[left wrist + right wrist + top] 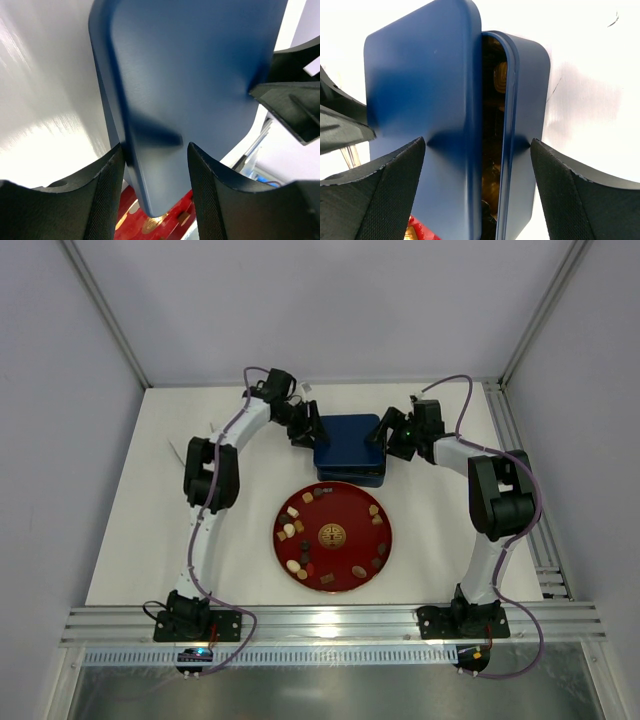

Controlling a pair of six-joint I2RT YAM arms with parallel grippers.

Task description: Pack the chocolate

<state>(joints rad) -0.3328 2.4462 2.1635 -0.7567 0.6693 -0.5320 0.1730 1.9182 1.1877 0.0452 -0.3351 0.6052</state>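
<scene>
The chocolate (292,512) lies as several small brown and tan pieces around the red plate (345,508). More pieces (499,77) show inside the dark blue tin (527,100) through a gap under its lid (420,85). The tin (350,478) sits behind the plate with the lid (348,438) on top, lifted slightly. My left gripper (308,433) is half open at the lid's left edge (165,75), one finger over its top and the other against its side. My right gripper (386,440) stands open, with its fingers spanning lid and tin at the right side (477,142).
The plate (131,210) shows just below the lid's corner in the left wrist view. White table lies on both sides of the tin. Frame rails run along the table's right side (525,490) and near edge (330,620).
</scene>
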